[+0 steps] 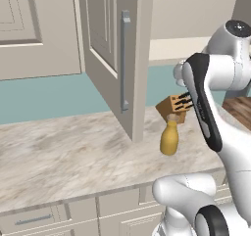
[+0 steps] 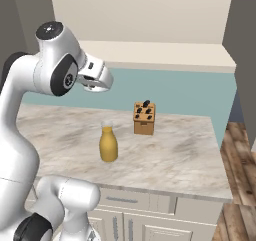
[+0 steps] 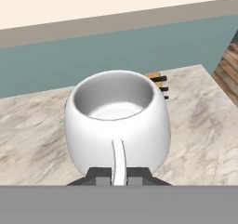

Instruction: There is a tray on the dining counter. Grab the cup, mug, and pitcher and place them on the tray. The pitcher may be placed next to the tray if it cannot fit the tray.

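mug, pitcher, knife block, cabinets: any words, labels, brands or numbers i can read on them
None: no readable text in any view.
mug, held at its handle by the end effector: plain white.
pitcher: plain mustard yellow.
knife block: dark slots, no lettering.
cabinet door: blank.

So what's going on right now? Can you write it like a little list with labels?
Claw: shut on the handle of the squat white-grey mug
Mug: upright, empty, lifted above the counter
Mustard-yellow bottle-shaped pitcher: standing on the beige marbled stone counter, untouched
Brown wooden knife block: behind the pitcher, apart from it
Cabinet door: open over the counter
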Controlling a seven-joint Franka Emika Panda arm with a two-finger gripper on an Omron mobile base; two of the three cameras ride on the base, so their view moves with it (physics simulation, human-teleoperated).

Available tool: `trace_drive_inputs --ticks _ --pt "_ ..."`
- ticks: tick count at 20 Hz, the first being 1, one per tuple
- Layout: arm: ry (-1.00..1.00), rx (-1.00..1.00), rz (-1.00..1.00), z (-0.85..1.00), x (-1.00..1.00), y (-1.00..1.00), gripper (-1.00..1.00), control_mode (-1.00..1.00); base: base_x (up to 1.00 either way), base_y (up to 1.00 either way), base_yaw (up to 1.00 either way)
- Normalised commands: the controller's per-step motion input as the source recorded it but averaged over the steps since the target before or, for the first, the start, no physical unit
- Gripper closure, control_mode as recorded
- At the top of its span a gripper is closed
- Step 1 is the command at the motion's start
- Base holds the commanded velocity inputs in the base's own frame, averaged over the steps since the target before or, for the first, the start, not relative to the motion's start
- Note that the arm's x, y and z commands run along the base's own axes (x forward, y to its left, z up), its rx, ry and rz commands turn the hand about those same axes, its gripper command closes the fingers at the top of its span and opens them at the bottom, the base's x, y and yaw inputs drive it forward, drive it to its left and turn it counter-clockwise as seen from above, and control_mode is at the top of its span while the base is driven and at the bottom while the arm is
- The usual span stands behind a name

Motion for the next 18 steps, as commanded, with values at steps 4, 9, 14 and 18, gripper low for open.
trace_drive_inputs --ticks 4,9,14,18 --pt "0.00 0.00 0.00 0.00 0.00 0.00 1.00 1.00 0.00 0.00 0.00" --pt "0.00 0.00 0.00 0.00 0.00 0.00 1.00 1.00 -0.67 -0.14 -0.03" --pt "0.00 0.00 0.00 0.00 0.00 0.00 1.00 1.00 -0.98 -0.54 -0.31" --pt "0.00 0.00 0.00 0.00 0.00 0.00 1.00 1.00 -0.68 -0.58 -0.56"
